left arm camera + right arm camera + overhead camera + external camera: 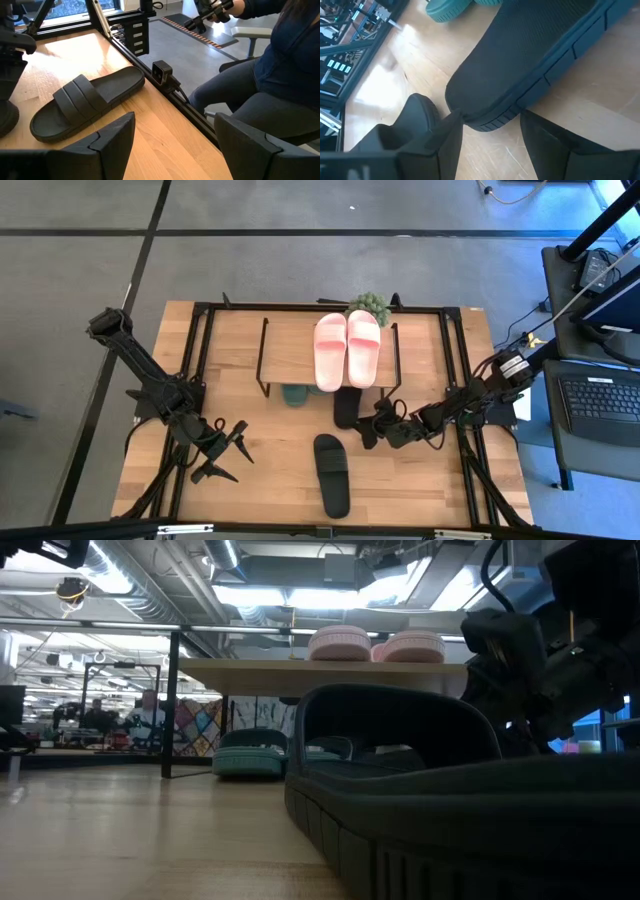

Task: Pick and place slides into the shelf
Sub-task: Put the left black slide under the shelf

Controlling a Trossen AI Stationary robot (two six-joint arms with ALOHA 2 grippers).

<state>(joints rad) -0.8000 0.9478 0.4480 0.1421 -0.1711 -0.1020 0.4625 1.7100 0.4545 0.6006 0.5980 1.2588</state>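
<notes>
The right gripper [487, 127] pinches the heel of a black rubber slide sandal [530, 60] by the low wooden-topped wire shelf [290, 340], while the left gripper [225, 450] waits, fingers spread, near the table's front-left.

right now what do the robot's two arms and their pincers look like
Both arms are dark, nearly black, built of slim jointed segments with black cabling along them. The left pincer ends in two pointed black fingers, broad, angular and matte seen close up. The right pincer has the same blocky dark fingers. The right arm carries a pale block with a small orange mark near its base.
</notes>
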